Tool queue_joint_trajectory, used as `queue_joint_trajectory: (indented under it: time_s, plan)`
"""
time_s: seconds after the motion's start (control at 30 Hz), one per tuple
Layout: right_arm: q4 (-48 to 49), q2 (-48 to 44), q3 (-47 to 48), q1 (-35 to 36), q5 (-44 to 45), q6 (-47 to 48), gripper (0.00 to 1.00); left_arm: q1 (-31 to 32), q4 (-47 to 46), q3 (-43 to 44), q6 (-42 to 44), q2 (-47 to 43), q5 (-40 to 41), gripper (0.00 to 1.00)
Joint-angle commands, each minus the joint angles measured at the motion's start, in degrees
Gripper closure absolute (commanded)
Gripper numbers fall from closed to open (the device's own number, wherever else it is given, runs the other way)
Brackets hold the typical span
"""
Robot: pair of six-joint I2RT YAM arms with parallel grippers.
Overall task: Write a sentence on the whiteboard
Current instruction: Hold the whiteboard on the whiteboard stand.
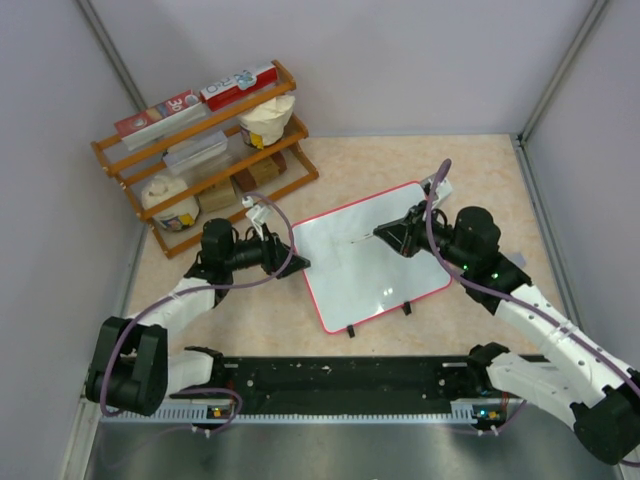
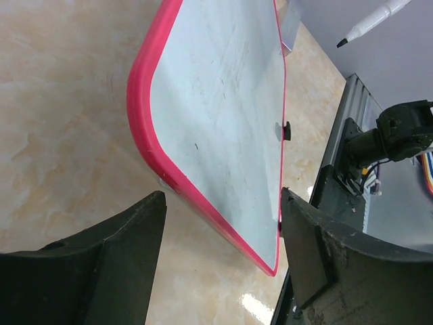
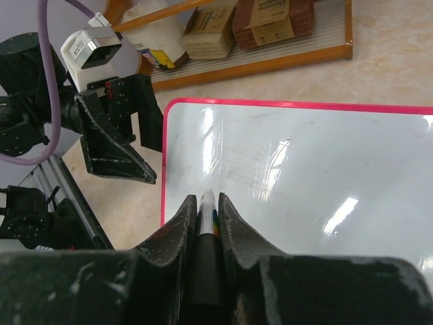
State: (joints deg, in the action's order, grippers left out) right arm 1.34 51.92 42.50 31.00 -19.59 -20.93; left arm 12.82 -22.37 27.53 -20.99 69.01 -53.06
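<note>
The whiteboard [image 1: 372, 272] lies tilted on small black feet in the middle of the table, white with a thin red rim [image 3: 270, 104]. No sentence shows on it, only faint smears and glare. My right gripper [image 1: 392, 235] hangs over the board's middle, shut on a white marker [image 3: 208, 200] whose black tip [image 2: 342, 42] points toward the board's left part. My left gripper [image 1: 290, 257] stands open at the board's left corner. In the left wrist view its fingers [image 2: 135, 230] straddle the red-rimmed near corner of the whiteboard [image 2: 216, 88], the right one close to the rim.
A wooden shelf rack [image 1: 205, 150] with boxes, jars and bags stands at the back left, close behind my left arm. The black rail base [image 1: 340, 380] runs along the near edge. Grey walls close in the left, back and right.
</note>
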Motion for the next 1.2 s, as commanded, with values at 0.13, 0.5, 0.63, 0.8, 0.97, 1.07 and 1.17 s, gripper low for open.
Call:
queue_joint_trajectory:
  time_s: [0.13, 0.5, 0.63, 0.8, 0.97, 1.07, 1.17]
  plan:
    - [1.64, -1.91, 2.76, 0.64, 0.61, 2.20, 1.00, -0.16, -3.91, 0.33, 2.36, -0.63, 1.55, 0.27]
    - [2.17, 1.86, 3.73, 0.72, 1.93, 3.35, 1.00, -0.16, -5.67, 1.91, 1.48, 2.26, -0.47, 0.27]
    - [4.10, 3.27, 4.17, 0.99, 1.58, 3.00, 1.00, -0.16, -8.91, 2.62, -0.71, 4.72, -3.54, 0.30]
    - [6.12, 4.94, 4.61, 1.16, 0.26, 3.17, 1.00, -0.16, -10.33, 4.11, -1.07, 7.01, -5.65, 0.34]
    - [9.11, 6.87, 4.17, 1.78, -1.32, 3.88, 1.00, -0.16, -8.66, 4.99, 0.43, 8.68, -5.39, 0.49]
    - [11.22, 7.84, 4.08, 2.30, -2.29, 4.49, 1.00, -0.16, -8.39, 4.82, 0.60, 9.38, -5.22, 0.60]
    - [12.71, 8.46, 4.08, 3.18, -2.12, 5.46, 1.00, -0.16, -8.48, 4.55, 0.69, 9.82, -4.86, 0.72]
